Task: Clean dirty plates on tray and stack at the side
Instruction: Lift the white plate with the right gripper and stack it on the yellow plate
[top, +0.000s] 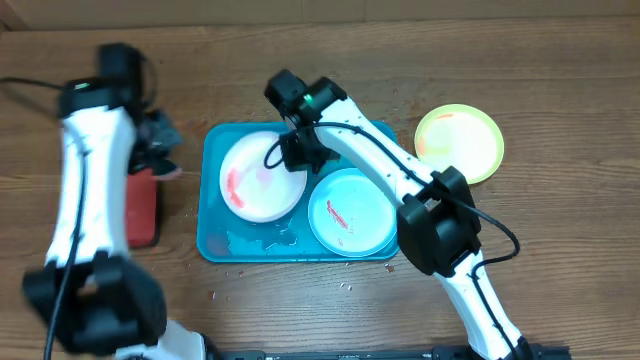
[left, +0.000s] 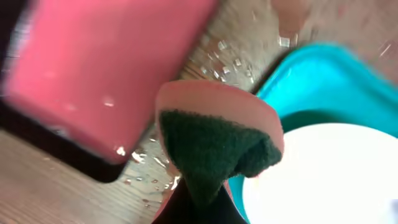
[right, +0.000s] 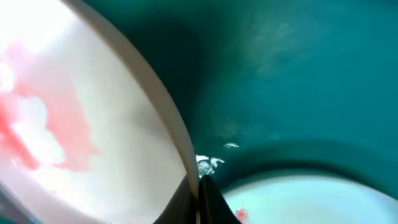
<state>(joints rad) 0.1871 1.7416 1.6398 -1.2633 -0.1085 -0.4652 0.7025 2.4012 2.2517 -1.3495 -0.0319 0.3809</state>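
Red-lined, dark-rimmed small tray (top: 145, 212) lies near the table's left edge. At its far end the left gripper (top: 162, 152) clamps a pink sponge with a dark green scouring face (left: 217, 146). Mid-table, the large teal plastic tray (top: 215, 240) holds a red-smeared white round plate (top: 255, 180), its rim apparently pinched by the right gripper (top: 298, 152), and a pale mint round plate (top: 350, 212). A yellow-green round plate (top: 460, 143) sits towards the right edge.

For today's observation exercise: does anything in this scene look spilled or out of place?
Yes. Water droplets are scattered on the wooden table beside the teal tray, with a puddle inside it. The yellow-green plate, red-smeared, sits off the tray.
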